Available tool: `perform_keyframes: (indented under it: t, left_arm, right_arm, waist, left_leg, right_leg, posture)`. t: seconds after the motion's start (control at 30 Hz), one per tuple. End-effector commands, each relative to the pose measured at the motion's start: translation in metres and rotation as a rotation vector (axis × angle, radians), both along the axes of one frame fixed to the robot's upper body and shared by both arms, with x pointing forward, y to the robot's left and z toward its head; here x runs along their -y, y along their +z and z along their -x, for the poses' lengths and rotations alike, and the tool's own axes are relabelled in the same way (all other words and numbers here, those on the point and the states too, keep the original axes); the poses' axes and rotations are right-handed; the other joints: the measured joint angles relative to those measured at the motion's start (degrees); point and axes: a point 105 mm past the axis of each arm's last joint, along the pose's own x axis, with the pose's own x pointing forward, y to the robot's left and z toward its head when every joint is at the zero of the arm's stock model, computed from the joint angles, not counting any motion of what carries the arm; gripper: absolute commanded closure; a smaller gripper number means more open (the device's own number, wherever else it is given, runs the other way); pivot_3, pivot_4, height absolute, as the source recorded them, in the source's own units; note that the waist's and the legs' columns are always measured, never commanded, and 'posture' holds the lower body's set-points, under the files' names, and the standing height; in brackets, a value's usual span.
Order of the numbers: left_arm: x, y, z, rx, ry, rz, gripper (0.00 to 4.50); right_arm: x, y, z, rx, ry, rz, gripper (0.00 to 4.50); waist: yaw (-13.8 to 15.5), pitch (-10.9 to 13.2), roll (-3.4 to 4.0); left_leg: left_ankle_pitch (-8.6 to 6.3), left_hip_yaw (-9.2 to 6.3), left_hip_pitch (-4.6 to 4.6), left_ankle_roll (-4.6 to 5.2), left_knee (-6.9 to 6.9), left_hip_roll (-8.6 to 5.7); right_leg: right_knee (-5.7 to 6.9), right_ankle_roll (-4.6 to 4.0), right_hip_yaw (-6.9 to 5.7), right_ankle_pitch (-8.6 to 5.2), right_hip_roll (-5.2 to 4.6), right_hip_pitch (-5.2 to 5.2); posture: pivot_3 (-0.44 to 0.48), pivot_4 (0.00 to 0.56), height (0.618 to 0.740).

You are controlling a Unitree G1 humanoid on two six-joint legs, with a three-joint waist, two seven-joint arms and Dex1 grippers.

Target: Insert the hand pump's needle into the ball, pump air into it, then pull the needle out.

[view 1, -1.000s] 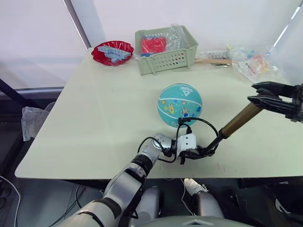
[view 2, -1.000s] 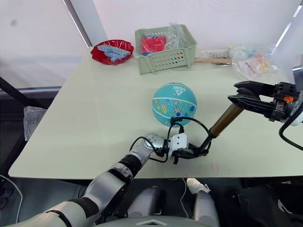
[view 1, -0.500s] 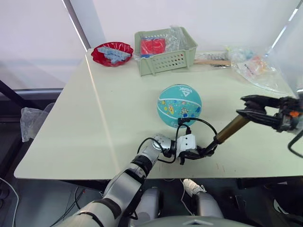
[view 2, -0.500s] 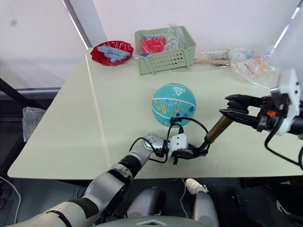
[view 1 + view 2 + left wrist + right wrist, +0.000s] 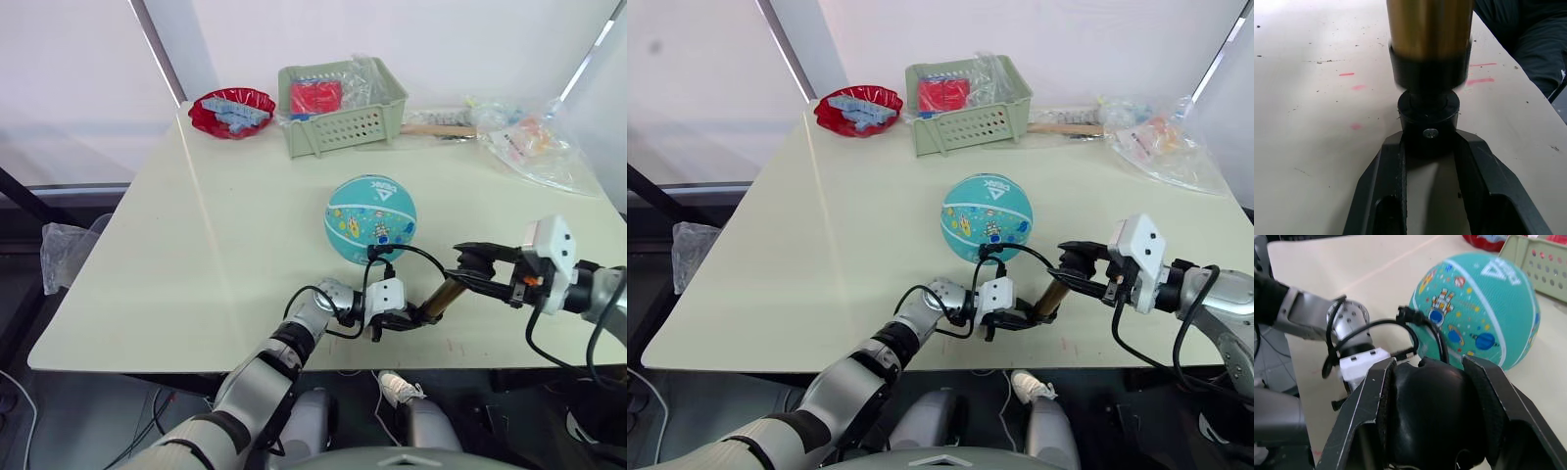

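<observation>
Beside the ball (image 5: 371,218) on the surface (image 5: 196,225), the left pincer (image 5: 400,319) pinches the hand pump (image 5: 439,303) base; the right pincer (image 5: 468,262) clamps its black T-handle (image 5: 1430,416)

I see a pale cream table (image 5: 225,225) carrying a teal-blue printed ball (image 5: 371,217) near its middle. Along its far edge sit a red bowl of light-blue pieces (image 5: 233,109), a pale green slotted plastic basket (image 5: 343,106) and crinkled clear plastic bags (image 5: 534,140).
</observation>
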Motion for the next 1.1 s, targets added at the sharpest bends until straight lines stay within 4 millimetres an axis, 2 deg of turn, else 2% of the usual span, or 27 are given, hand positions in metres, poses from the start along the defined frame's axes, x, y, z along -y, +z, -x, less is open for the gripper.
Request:
perform_keyframes:
  t: [0.03,0.23,0.73,0.93,1.1]
  left_arm:
    - [-0.023,-0.042,0.019,-0.130,0.018,-0.158,3.49]
    - [-0.023,-0.043,0.020,-0.132,0.021,-0.158,3.49]
    - [-0.023,-0.044,0.020,-0.134,0.019,-0.161,3.49]
    - [-0.023,-0.044,0.020,-0.135,0.020,-0.160,3.49]
    - [-0.023,-0.044,0.020,-0.135,0.020,-0.159,3.49]
  right_arm:
    - [-0.003,-0.010,0.005,-0.061,0.026,0.006,2.87]
    - [0.002,0.022,0.002,-0.006,0.027,-0.047,2.87]
    - [0.028,0.133,0.005,0.129,0.036,-0.130,2.87]
    - [0.029,0.154,0.010,0.144,0.047,-0.142,2.87]
    - [0.026,0.149,0.010,0.121,0.053,-0.130,2.87]
  waist:
    - [0.0,0.0,0.01]
    - [0.1,0.1,0.10]
    - [0.1,0.5,0.47]
    - [0.1,0.5,0.52]
    - [0.1,0.5,0.52]
  left_leg:
    - [0.00,0.00,0.00,0.00,0.00,0.00]
    - [0.00,-0.01,-0.01,0.00,0.00,0.00]
    - [0.00,-0.03,-0.10,0.00,0.01,-0.06]
    - [0.00,-0.04,-0.10,0.00,0.01,-0.05]
    - [0.00,-0.05,-0.11,0.00,0.01,-0.05]
  right_leg:
    - [0.00,0.00,0.00,0.00,0.00,0.00]
    - [0.00,0.00,-0.02,0.00,0.00,0.00]
    - [-0.02,0.01,-0.06,0.01,-0.13,-0.02]
    - [-0.04,0.01,-0.05,0.01,-0.26,-0.02]
    - [-0.04,0.00,-0.05,0.01,-0.29,-0.02]
  posture:
    - [0.000,0.150,0.737]
    - [0.000,0.150,0.737]
    - [0.000,0.150,0.737]
    - [0.000,0.150,0.737]
    - [0.000,0.150,0.737]
